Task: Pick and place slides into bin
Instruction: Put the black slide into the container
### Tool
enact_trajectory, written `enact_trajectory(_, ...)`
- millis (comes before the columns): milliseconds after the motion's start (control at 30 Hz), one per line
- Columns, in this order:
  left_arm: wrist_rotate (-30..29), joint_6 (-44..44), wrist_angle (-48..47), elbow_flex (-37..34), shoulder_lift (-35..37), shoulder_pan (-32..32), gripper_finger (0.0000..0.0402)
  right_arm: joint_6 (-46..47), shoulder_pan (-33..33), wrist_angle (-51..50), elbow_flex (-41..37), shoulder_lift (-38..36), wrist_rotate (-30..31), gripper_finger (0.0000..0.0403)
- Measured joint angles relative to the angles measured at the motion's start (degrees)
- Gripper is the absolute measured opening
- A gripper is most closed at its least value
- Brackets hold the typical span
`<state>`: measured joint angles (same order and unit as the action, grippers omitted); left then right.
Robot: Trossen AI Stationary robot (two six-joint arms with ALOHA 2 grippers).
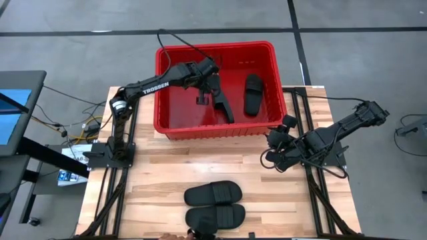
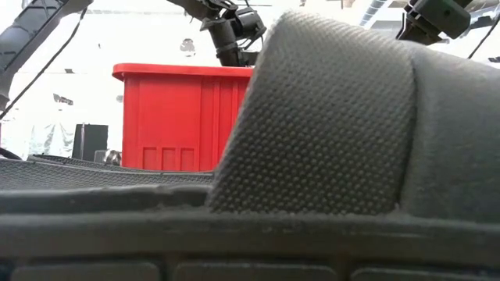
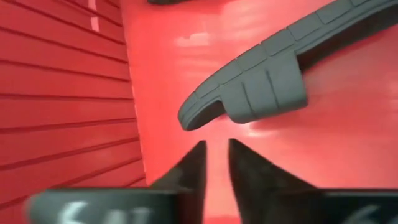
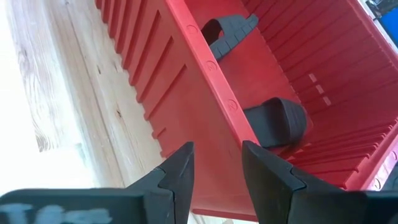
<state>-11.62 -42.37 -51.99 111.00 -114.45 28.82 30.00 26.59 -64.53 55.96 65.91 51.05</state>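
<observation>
High view: the red bin (image 1: 217, 90) stands at the far side of the wooden table (image 1: 160, 173). Two slides lie inside it, one (image 1: 253, 93) flat near the right wall, one (image 1: 223, 105) tilted near the middle. Two more slides (image 1: 212, 193) (image 1: 215, 217) lie side by side at the table's near edge, well apart from the bin. The left gripper (image 1: 202, 99) reaches into the bin just beside the tilted slide; its arm reads "TROSSEN" in white. The right gripper (image 1: 277, 135) waits beside the bin's right near corner. Grey floor surrounds the table, with cables and a screen at the left.

Low view: a slide's textured strap (image 2: 328, 117) fills most of the frame, a detail seen nowhere else. Behind it rises the bin's outer wall (image 2: 180, 117), with a bright room beyond.

Left wrist view: the left gripper (image 3: 216, 163) is empty, fingers narrowly parted, above the bin floor just short of the tilted slide (image 3: 261, 81), whose ridged sole edge shows.

Right wrist view: the right gripper (image 4: 216, 167) is moderately parted and empty, over the bin's rim (image 4: 211, 68). Both slides in the bin (image 4: 227, 34) (image 4: 277, 121) are visible, as is table grain.
</observation>
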Motion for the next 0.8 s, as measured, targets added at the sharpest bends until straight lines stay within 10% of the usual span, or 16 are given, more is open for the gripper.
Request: enact_trajectory(800, 5.0, -4.9, -4.4, 13.4, -1.4, 4.4, 0.0000, 0.0, 0.0, 0.1, 0.0, 0.0, 0.0, 0.0124)
